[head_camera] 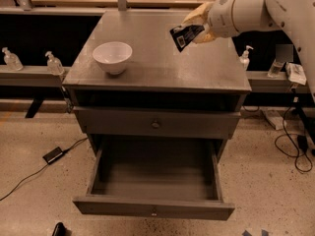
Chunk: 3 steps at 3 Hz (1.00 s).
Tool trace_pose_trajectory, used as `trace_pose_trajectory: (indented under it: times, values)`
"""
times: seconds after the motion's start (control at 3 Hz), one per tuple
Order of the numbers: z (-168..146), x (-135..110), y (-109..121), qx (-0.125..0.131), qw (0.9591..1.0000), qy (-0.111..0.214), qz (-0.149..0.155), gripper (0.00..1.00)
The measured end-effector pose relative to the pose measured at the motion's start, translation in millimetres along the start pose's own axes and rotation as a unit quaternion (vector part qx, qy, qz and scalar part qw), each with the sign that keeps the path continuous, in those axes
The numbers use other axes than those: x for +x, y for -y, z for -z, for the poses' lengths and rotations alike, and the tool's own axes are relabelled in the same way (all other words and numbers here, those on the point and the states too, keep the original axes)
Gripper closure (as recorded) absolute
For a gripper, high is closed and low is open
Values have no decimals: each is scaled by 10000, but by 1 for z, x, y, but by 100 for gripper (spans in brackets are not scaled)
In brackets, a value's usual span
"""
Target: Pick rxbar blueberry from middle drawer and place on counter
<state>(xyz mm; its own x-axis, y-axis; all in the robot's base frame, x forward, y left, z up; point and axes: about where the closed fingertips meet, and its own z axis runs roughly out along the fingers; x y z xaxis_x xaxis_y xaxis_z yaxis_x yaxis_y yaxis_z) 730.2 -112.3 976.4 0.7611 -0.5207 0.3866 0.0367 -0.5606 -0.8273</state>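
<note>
The rxbar blueberry (183, 36), a dark wrapper with white label patches, is tilted at my gripper (196, 27) above the right rear part of the counter (167, 65). The gripper's yellowish fingers (197, 16) are opening at the bar's upper end. The bar hangs in the air, clear of the counter surface. My white arm (256, 9) reaches in from the upper right. The middle drawer (153, 208) stands pulled out and its inside looks empty.
A white bowl (112, 57) sits on the counter's left side. A shut drawer front with a dark round knob (155, 124) is above the open drawer. Bottles (53, 63) stand on the left ledge, two bottles (245, 57) on the right. Cables (290, 146) lie on the floor.
</note>
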Motion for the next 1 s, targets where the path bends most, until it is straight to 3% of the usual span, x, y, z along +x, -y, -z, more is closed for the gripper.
trace_pose_trajectory:
  times: [0.33,0.67,1.0]
  values:
    - [-3,-2,0,4,10000,29,3,22]
    - [-6,-4,0,7,10000,56,5,0]
    - [-6,-4,0,7,10000,57,5,0]
